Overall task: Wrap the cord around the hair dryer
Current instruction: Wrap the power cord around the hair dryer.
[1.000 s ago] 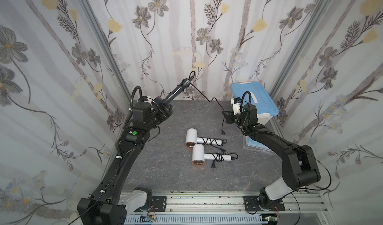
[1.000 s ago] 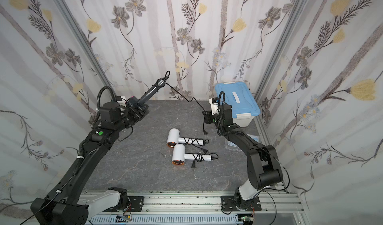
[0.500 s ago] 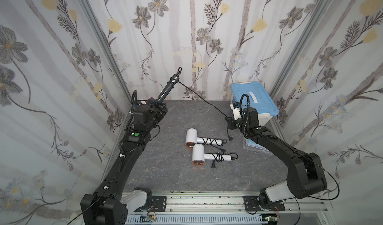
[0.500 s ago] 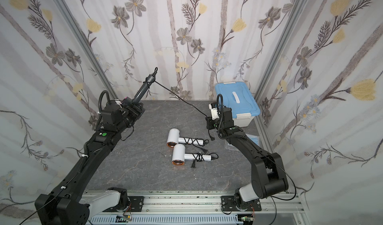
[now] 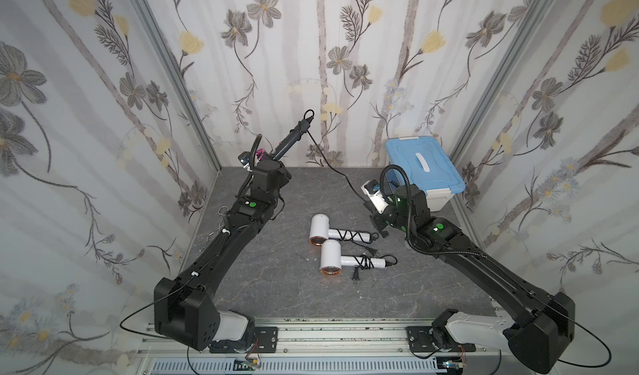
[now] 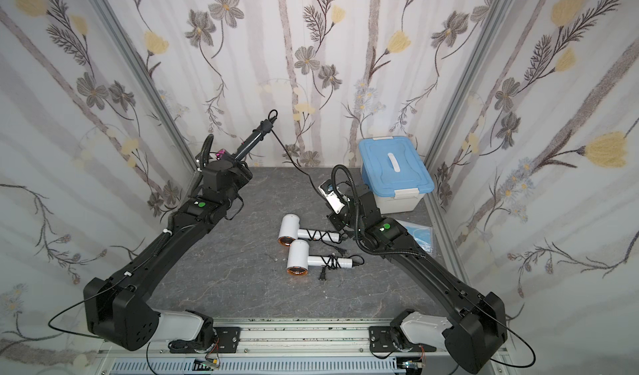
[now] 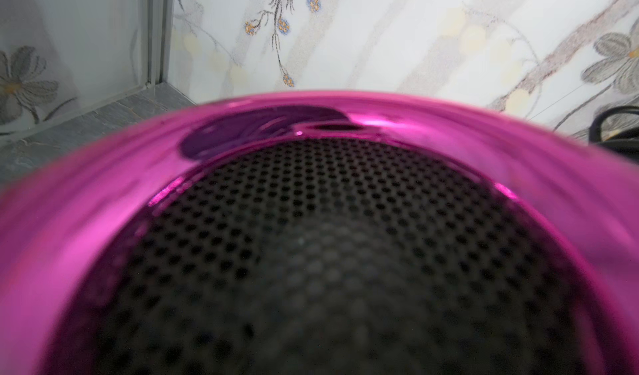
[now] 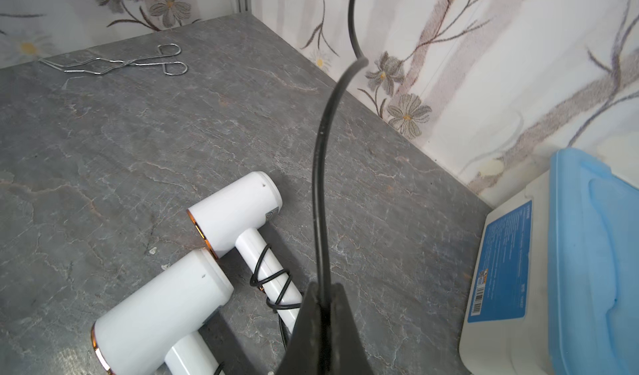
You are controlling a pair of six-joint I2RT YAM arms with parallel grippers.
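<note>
I am seeing the left gripper holding the dark, magenta-ringed hair dryer aloft near the back wall, handle angling upward, while the right gripper is pinching its black cord above the desk.

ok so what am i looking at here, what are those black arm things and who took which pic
Two black robot arms, each ending in a two-fingered gripper. The two wide pictures look down from two overhead cameras; the close-ups come from cameras on each wrist. The left gripper holds a dark hair dryer aloft, its pink rim filling that wrist's view. The right gripper pinches its cord. On the grey table sit two white hair dryers, cords already wrapped, and a blue-lidded box.
</note>
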